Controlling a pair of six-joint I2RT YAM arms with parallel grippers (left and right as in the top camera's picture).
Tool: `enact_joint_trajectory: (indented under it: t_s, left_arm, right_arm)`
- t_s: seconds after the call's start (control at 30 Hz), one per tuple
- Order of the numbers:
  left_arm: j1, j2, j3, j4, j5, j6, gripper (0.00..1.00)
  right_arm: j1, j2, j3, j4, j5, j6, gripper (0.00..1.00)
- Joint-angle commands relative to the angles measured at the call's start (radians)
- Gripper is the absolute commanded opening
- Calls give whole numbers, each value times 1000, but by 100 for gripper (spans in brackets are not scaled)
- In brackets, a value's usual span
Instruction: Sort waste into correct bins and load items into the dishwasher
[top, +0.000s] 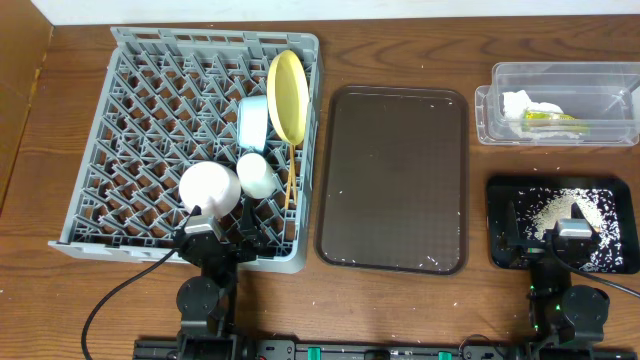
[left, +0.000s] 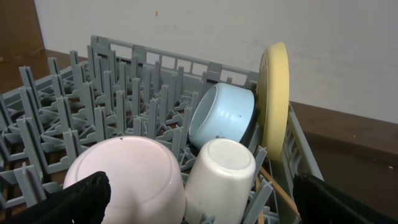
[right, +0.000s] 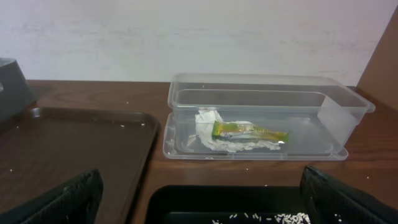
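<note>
The grey dishwasher rack (top: 130, 40) holds the yellow plate (top: 286, 95) on edge, the blue bowl (top: 253, 122), the cream cup (top: 257, 175), the pink bowl (top: 208, 188) and the chopsticks (top: 291, 175). My left gripper (top: 207, 232) hovers open at the rack's near edge; in its wrist view the pink bowl and cup (left: 221, 174) lie ahead, untouched. The clear tub (top: 600, 72) contains the napkin (top: 520, 103) and wrapper (top: 548, 118). Rice crumbs (top: 575, 208) lie in the black tray (top: 500, 225). My right gripper (top: 573, 232) stands open and empty over that tray's near side.
A dark brown serving tray (top: 395, 180) lies between the rack and the bins, with a few stray crumbs on it. Bare wooden table shows between the tub (right: 261, 93) and the black tray (right: 180, 199). Both arm bases sit at the front edge.
</note>
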Motion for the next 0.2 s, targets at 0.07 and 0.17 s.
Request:
enact_joint_trajectory:
  t_s: [0.07, 0.17]
  left_arm:
    - [5, -7, -18, -40, -31, -2, 95]
    - [5, -7, -18, -40, -31, -2, 95]
  right_arm:
    - [-3, -6, -1, -5, -11, 8, 99]
    - [-3, -6, -2, -5, -11, 8, 99]
